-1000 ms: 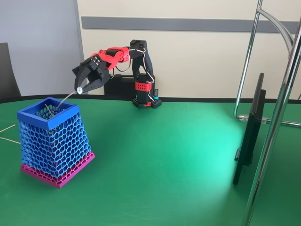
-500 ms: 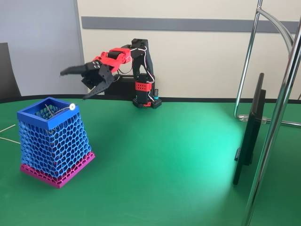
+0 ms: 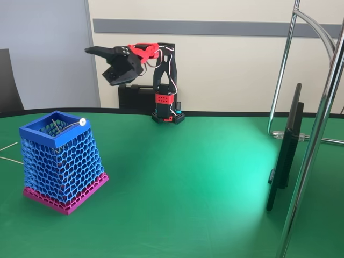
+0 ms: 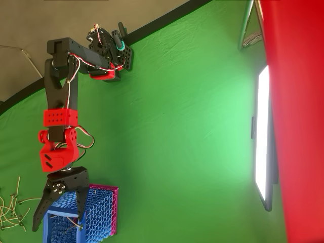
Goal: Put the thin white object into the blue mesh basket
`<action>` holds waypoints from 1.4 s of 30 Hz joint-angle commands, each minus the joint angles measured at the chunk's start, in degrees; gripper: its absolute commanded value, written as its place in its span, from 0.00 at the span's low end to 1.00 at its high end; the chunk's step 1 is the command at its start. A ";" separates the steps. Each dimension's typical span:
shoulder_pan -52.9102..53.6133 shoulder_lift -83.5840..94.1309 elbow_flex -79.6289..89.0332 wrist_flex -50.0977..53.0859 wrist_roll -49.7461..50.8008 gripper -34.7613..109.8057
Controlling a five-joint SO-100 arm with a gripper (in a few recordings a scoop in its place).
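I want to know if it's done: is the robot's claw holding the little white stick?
No, the end effector is open and empty above the blue mesh basket, while the thin white stick rests at its rim.

No readable text, labels, brand names, numbers or signs appear in either the fixed view or the overhead view. The red and black arm (image 3: 161, 70), the blue mesh basket (image 3: 59, 161) and the green bench (image 3: 188, 177) all have plain, unmarked surfaces. The screen (image 4: 263, 136) at the right of the overhead view glows blank white, with nothing legible on it.
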 commanded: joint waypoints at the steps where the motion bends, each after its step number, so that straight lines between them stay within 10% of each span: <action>1: -2.20 7.12 3.60 -0.79 -2.64 0.58; 25: -16.79 66.80 64.25 8.09 -39.11 0.51; 42: -17.05 91.58 87.63 22.06 -41.92 0.26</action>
